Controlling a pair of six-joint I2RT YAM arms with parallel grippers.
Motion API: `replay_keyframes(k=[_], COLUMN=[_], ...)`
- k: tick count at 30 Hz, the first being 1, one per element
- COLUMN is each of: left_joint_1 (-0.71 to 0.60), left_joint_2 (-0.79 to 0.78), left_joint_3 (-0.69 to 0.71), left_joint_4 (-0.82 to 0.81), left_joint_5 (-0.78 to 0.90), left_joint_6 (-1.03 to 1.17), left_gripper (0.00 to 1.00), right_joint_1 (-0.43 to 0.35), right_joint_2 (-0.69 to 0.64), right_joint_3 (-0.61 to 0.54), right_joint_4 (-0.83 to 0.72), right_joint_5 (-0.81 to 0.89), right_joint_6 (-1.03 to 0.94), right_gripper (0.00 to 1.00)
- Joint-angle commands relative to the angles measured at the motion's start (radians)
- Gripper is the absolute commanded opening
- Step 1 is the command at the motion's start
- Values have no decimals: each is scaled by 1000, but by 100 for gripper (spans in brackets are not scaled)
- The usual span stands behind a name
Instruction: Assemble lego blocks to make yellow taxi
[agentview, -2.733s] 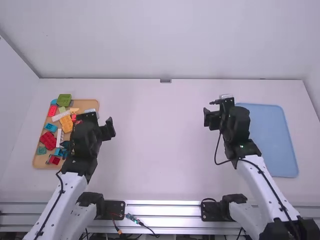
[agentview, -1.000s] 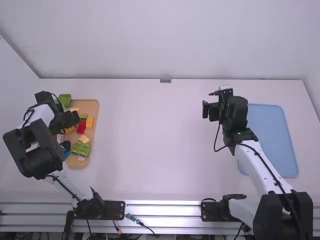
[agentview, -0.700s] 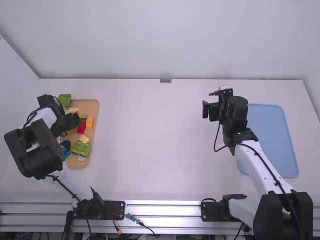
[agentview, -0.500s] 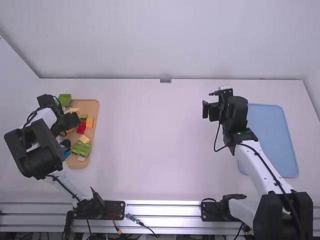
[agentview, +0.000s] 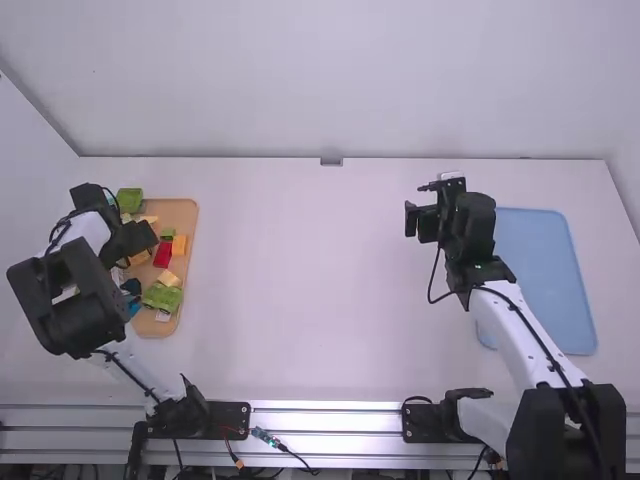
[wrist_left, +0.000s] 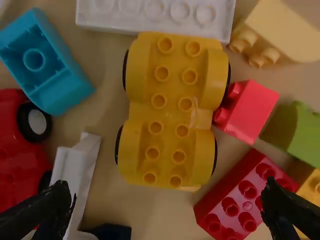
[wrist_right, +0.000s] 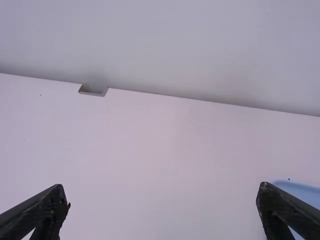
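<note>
From behind and above the arms (agentview: 510, 325), we are looking down at the desk (agentview: 300, 280), sharing the tan tray (agentview: 182, 212) with our close, downward left wrist view and the blue tray (agentview: 540, 275) with our right one, which is facing the wall (wrist_right: 165, 45).

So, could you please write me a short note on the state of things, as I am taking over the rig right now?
Left gripper: open and empty, above the tan tray.
Right gripper: open and empty, over the table near the blue tray.
Parts: the yellow wheeled base lies in the tan tray among loose blocks, studs up, between a white brick and a dark red brick.
Done: no block sits on the base's studs.
Left: probably grasp the base first, then build the taxi on it.
</note>
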Motion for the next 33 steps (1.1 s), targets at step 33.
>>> replay_keyframes(k=[33], left_joint_1=[3], left_joint_2=[177], left_joint_3=[163], left_joint_4=[-122], left_joint_5=[64], left_joint_6=[65], left_gripper=[97], right_joint_1=[2], right_joint_2=[6], right_joint_3=[39], right_joint_4=[-9], right_joint_5=[4], right_joint_6=[3], right_gripper=[99])
